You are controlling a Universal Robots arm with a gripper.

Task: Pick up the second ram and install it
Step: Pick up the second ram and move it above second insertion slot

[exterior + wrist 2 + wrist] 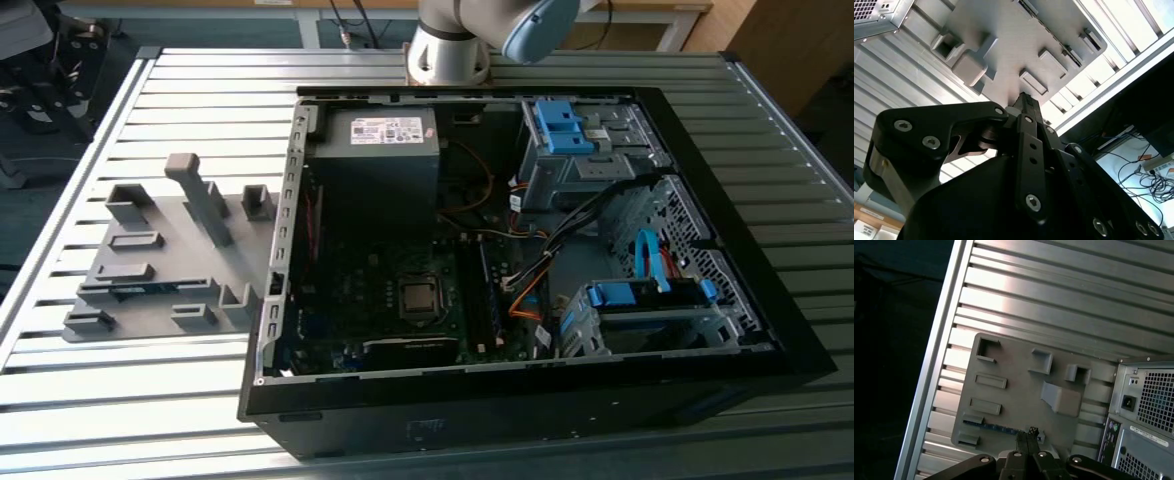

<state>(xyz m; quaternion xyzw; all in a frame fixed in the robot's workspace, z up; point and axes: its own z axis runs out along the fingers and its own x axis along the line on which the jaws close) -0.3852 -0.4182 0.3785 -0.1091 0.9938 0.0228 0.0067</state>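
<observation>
Pincer (1027,436) clenched, empty | over tray (1019,390) | second ram (999,428) near tray edge | slatted table (1054,305) open around

Bright light glares off the slats of a ribbed aluminium table (134,420). Dark bluish floor (34,250) lies beyond its edge on the exterior view's left, wooden panelling (787,45) stands behind its far corner, and loose cables (1149,182) lie past its rim

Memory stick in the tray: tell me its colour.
Blue-green; the memory stick shows best in the first wrist view.
</observation>
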